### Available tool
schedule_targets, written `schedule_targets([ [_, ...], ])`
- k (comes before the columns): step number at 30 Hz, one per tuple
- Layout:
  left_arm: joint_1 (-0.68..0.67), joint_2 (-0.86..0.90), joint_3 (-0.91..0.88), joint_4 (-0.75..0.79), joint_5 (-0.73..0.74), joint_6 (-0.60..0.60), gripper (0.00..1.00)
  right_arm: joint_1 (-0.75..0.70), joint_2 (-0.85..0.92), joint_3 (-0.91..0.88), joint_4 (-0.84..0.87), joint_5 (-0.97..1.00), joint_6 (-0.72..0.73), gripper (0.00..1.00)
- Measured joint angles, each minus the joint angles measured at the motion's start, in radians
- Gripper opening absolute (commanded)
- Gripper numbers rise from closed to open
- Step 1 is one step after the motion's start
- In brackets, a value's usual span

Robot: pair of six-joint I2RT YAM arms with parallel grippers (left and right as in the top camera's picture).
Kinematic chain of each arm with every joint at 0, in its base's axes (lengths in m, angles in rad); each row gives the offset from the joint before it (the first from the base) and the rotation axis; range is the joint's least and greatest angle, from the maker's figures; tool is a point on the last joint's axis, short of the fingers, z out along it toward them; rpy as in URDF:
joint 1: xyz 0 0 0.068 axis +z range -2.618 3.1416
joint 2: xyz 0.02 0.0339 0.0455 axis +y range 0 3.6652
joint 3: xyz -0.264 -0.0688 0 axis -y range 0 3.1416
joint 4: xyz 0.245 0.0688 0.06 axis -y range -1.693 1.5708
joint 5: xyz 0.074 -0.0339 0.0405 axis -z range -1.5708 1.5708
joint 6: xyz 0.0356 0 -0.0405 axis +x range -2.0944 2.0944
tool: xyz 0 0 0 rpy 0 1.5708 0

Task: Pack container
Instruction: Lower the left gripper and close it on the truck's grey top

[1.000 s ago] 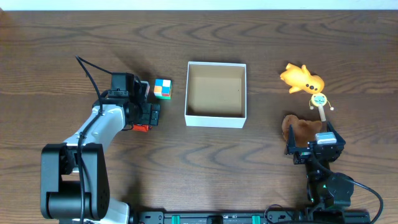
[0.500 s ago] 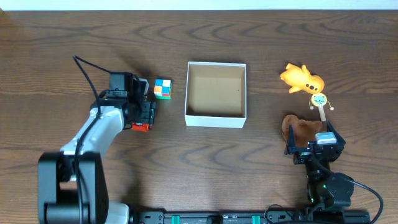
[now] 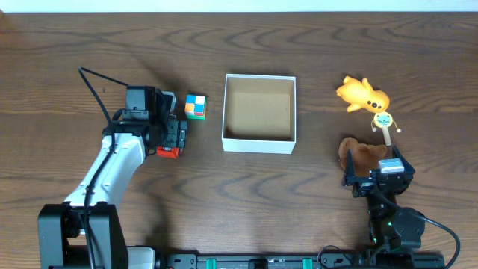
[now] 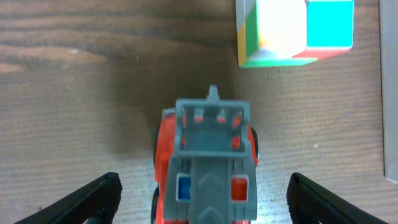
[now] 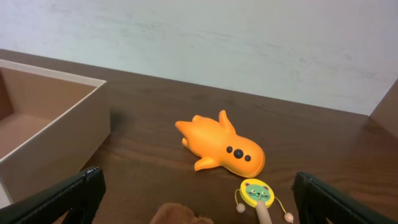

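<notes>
**Left arm resettles over the truck; nothing packed yet**

The left arm (image 3: pixel 112 161) has swung its elbow outward, raising the left pincer (image 3: pixel 172 137) slightly. Its jaws stand apart, straddling the red-and-grey toy truck (image 4: pixel 205 168), which lies where it did, near the coloured cube (image 3: pixel 196 106). The container sits mid-surface (image 3: pixel 299 209), its brown inside bare. The right pincer (image 3: pixel 377 166) has not moved: jaws wide, parked at a brown plush (image 3: pixel 361 154). This looks like a realignment before the first grasp, so packing has yet to start.
</notes>
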Motion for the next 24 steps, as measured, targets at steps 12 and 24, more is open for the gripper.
schedule_targets([
  [12,0.0,0.029,0.0,-0.02,0.0,-0.011,0.98,0.0,0.0,0.0,0.0,0.0,0.0,0.99],
  [24,0.0,0.056,0.0,-0.022,0.0,-0.014,0.76,0.0,0.0,0.0,0.0,0.0,0.0,0.99],
])
